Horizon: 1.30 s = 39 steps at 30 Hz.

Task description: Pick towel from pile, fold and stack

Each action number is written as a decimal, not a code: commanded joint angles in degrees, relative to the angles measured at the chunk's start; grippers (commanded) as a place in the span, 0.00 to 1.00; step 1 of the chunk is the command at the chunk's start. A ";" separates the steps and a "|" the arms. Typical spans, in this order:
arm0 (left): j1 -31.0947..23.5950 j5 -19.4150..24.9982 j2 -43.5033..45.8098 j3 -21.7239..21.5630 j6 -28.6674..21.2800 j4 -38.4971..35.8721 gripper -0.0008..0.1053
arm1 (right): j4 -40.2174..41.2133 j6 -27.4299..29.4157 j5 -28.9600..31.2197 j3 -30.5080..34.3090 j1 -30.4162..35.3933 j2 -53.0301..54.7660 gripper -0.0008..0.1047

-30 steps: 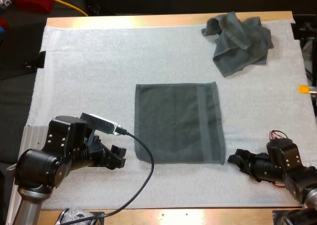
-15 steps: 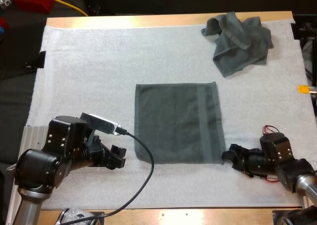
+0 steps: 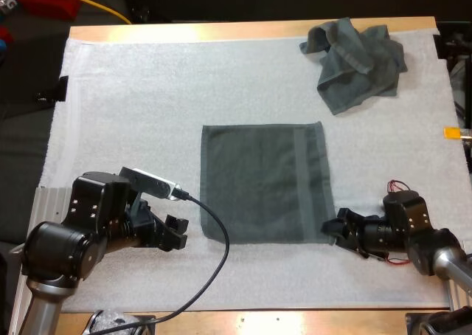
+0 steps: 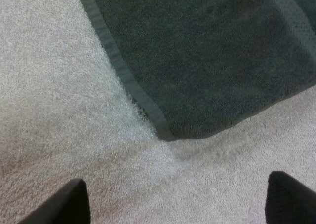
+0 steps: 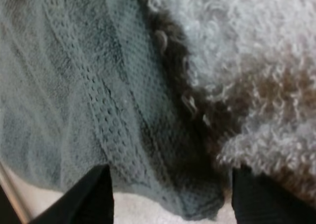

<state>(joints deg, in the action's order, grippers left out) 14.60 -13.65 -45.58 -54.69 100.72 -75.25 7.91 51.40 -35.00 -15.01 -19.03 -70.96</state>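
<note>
The left claw (image 3: pixel 175 232) is held well above the white mat (image 3: pixel 133 91), just beside the near left corner of the flat towel (image 3: pixel 262 184). Its 2 black fingers (image 4: pixel 74 204) are wide apart. Between them there is just bare mat, so this claw holds nothing and does not touch the towel. From the left wrist view, the towel's corner with its dark hem lies a little way ahead of the fingers. The right claw (image 3: pixel 333 230) is down at the near right corner of the same towel. Its 2 fingers (image 5: pixel 98 197) are apart too, and the towel's corner lies in the gap between them. 1 finger is over the towel and the other is over the fuzzy mat. They do not squeeze the towel. From the high view, the right claw's tips are dark against the dark towel edge, so it is hard to see just where they touch. That claw also covers a bit of the corner. The flat towel lies spread out in the middle of the mat, a neat square with a stripe down its right side. The crumpled towel (image 3: pixel 358 58) lies well apart from it, at the far right of the mat, and its folds hide parts of it. There are 2 towels, 2 claws, 1 mat, and 1 wooden table (image 3: pixel 221 29) under it all.
</note>
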 commanded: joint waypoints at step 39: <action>-0.14 -7.68 -17.20 15.62 2.72 20.10 0.66 | 0.99 0.17 1.12 0.50 -0.02 -2.31 0.01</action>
<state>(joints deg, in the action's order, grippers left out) 14.60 -20.90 -62.95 -39.02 102.97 -55.88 7.36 51.40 -34.64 -14.75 -19.03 -73.03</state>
